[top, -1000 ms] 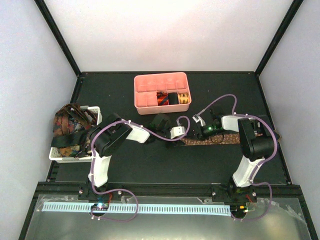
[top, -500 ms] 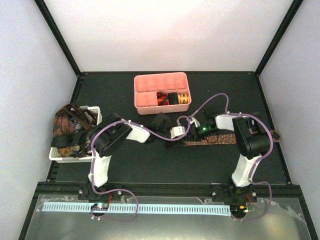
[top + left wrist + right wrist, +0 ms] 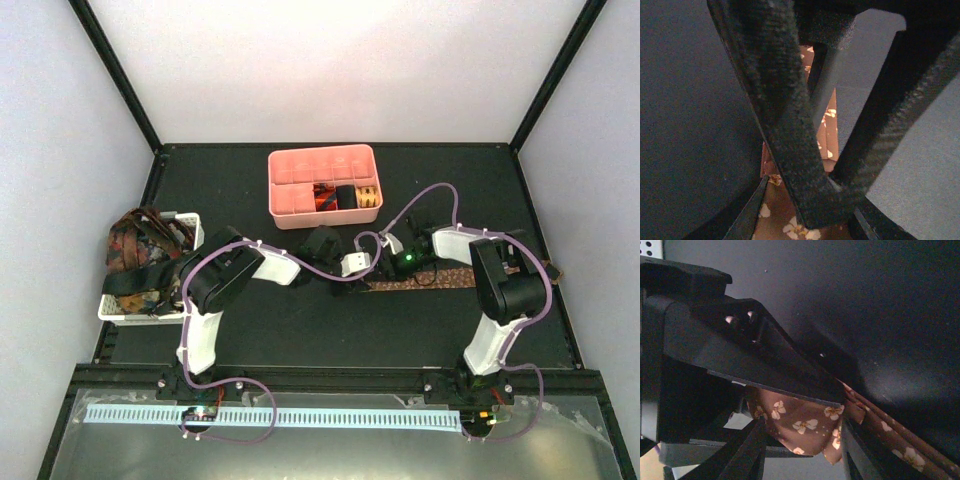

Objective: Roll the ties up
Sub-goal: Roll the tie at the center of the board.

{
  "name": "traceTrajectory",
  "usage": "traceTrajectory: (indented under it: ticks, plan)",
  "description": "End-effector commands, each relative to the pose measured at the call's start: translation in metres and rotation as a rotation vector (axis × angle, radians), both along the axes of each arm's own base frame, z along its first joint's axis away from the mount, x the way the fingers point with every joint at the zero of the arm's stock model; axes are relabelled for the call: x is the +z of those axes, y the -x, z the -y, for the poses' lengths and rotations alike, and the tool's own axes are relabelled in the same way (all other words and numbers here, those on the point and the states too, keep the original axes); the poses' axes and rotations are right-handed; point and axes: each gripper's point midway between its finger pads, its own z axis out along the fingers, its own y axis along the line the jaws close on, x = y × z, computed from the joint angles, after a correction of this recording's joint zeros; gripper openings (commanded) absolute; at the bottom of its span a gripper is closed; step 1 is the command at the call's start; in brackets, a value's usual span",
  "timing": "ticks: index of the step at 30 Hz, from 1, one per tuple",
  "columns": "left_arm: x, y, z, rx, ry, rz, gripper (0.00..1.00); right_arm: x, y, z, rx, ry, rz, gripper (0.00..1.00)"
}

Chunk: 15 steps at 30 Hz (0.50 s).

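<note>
The right claw (image 3: 390, 266) has slid left along the brown flower-printed fabric necktie (image 3: 445, 280) to meet the left claw (image 3: 366, 272). Rolling looks begun, though neither grip can be told.

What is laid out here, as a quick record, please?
Brown tie: lying flat, one end at both grippers
Left gripper: at that end, grip unclear
Right gripper: same end, grip unclear
Pink tray: three rolled ties in its near row
White basket: heaped with loose ties
</note>
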Motion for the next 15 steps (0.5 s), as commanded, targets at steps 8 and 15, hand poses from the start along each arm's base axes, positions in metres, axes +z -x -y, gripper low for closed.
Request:
traceTrajectory:
  ticks: [8, 15]
  plan:
    - [-0.029, 0.006, -0.015, 0.025, -0.112, -0.051, 0.37, -0.004, 0.004, -0.001, 0.006, 0.035, 0.006, 0.43]
    - [-0.030, 0.006, -0.015, 0.023, -0.119, -0.053, 0.37, 0.003, 0.004, -0.018, 0.038, -0.020, -0.004, 0.31]
